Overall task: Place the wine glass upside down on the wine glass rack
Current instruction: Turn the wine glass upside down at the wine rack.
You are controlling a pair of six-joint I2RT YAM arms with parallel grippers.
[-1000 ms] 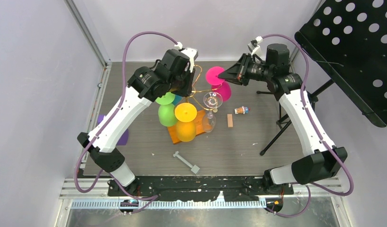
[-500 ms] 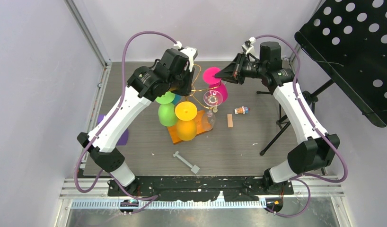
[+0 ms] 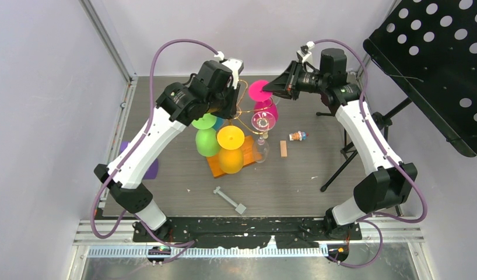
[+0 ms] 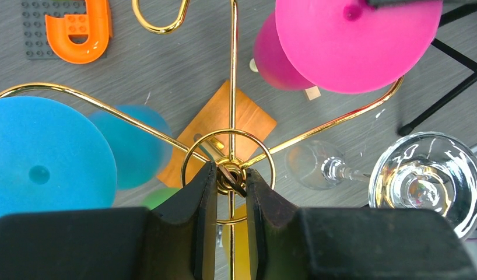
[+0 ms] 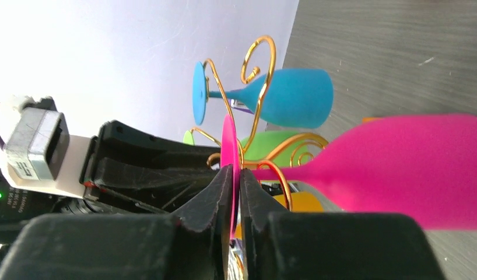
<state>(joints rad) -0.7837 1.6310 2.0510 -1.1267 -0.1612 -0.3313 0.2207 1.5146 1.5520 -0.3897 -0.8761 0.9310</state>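
The pink wine glass (image 3: 262, 93) hangs upside down at the back right of the wine glass rack (image 3: 242, 110), its stem within a gold wire arm (image 5: 284, 185). My right gripper (image 5: 236, 170) is shut on the thin edge of the glass's pink foot disc (image 5: 229, 146), and the bowl (image 5: 411, 175) points away from it. My left gripper (image 4: 230, 175) is shut on the gold knob at the top of the rack's stem, over the orange base (image 4: 224, 119). Blue (image 4: 44, 157), green (image 3: 206, 140), yellow (image 3: 229, 138) and clear (image 3: 262, 122) glasses hang on other arms.
A grey T-shaped bar (image 3: 229, 199) lies near the front. A small wooden block (image 3: 283, 149) and a small toy (image 3: 297, 136) lie right of the rack. A black perforated music stand (image 3: 434, 64) on a tripod (image 3: 341, 163) stands at the right. A purple thing (image 3: 151, 169) lies at the left.
My right gripper has carried the pink glass a little left and toward the back, in closer to the rack. My left gripper stays on the rack's top.
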